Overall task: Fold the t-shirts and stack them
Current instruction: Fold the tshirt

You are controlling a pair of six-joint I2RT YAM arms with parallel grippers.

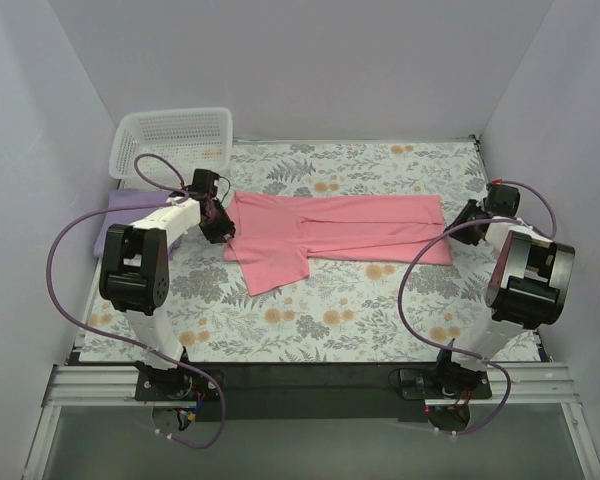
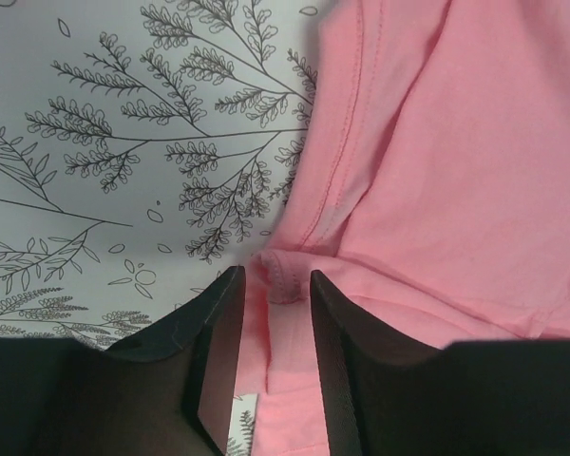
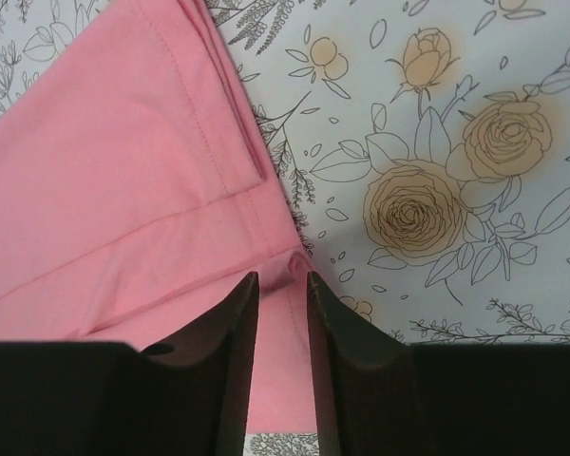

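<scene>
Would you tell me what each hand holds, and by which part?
Nothing, apparently: left hand and right hand stand parted around ends of the pink shirt.

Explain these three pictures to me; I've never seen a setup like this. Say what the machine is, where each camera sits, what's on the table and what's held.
The machine is two robot arms bolted at the table's near edge, the left arm and the right arm. The wide picture comes from a fixed camera above and behind them. The other two come from a camera on each wrist, looking out past that arm's dark fingers.

On the floral tablecloth a salmon-pink t-shirt lies flat across the middle. A lavender t-shirt lies at the far left, by a white basket.

The left gripper is at the pink shirt's left end and the right gripper is at its right end. Each has its jaws slightly apart with the shirt's edge between them. Nothing looks clamped or lifted.
</scene>
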